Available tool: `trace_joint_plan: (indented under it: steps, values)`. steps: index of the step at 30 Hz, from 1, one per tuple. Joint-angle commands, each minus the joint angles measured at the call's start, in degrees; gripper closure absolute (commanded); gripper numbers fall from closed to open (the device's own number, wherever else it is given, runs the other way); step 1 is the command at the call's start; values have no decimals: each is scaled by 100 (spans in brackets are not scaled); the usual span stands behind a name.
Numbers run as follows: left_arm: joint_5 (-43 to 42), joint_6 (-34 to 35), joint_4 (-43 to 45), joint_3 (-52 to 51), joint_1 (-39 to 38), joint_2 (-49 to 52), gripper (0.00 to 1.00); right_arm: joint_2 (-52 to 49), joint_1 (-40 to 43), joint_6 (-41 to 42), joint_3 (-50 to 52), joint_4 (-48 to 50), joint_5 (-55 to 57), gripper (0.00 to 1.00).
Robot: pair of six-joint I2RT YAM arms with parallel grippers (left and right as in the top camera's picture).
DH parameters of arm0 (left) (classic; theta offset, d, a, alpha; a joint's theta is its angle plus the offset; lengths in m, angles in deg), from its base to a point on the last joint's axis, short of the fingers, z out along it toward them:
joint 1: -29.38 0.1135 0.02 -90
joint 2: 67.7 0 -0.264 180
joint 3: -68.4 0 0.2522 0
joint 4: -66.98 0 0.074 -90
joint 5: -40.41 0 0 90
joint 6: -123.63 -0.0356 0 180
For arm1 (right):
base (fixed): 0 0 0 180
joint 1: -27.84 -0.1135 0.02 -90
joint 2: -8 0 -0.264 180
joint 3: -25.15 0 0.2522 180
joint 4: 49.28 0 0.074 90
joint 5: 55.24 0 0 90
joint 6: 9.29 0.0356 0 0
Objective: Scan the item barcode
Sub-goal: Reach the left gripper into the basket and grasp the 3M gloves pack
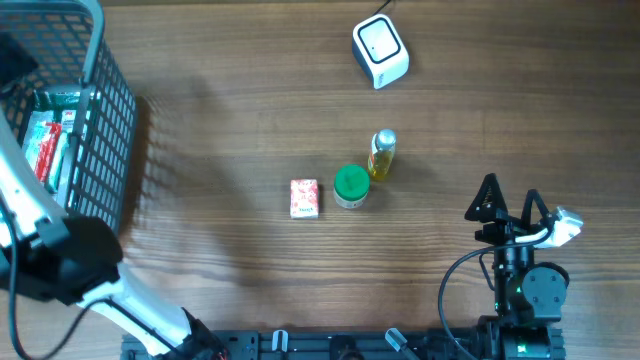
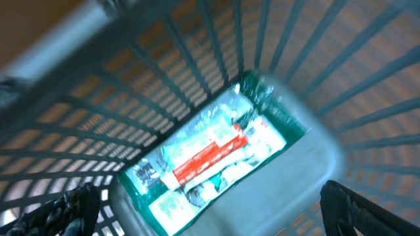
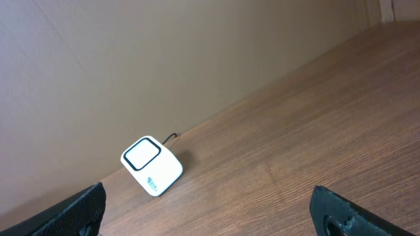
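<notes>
Left tool (image 2: 207, 203): spread wide, its fingers at the two lower corners of the wrist view, nothing between them. It hangs over the wire basket (image 1: 110, 110) at the left end of the desk (image 1: 220, 130).
Right tool (image 1: 510, 197): also spread and empty, at the near right of the desk, facing the barcode scanner (image 1: 380, 50).
Item in basket: a teal-and-red packet (image 2: 210, 154) lies flat on the basket floor under the left tool. My read is that this one is dealt with.
Items to scan: small red-and-white carton (image 1: 304, 197), green-lidded jar (image 1: 351, 185) and yellow bottle (image 1: 381, 158), bunched mid-desk. The jar is just beside the bottle and may be touching it. The carton sits a little apart to their left. All three are well apart from the scanner at the far edge.
Carton handling: likely light, stiff card. It lies flat, so come in low and pinch it across the long edges. Go easy, it could crush.
Jar handling: rigid, round and probably the heaviest. Pinch it across the body or lid. The smooth sides may slip.
Bottle handling: slim and likely slick, and the liquid inside will shift. Take it by the body, not the cap. You cannot tell from above whether it stands or lies.
Barcodes: none readable in any view. Expect to turn the item at the scanner face.
Risk: the jar and bottle are crowded, so fingers going for one may knock the other.
</notes>
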Motion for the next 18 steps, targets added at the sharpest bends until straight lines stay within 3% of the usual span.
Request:
trace_joint_plan:
  steps: [1, 3, 18]
  values:
    - [-1224, -782, -7, -199, 348, 507, 0, 0, -28, -22, 2, 20, -55, 0]
    - [-1499, -1438, 35, -417, 494, 756, 0, 0, -28, -22, 2, 20, -55, 0]
    - [-1513, -3154, 800, -1366, 667, 1471, 0, 0, -31, -22, 2, 20, -52, 0]
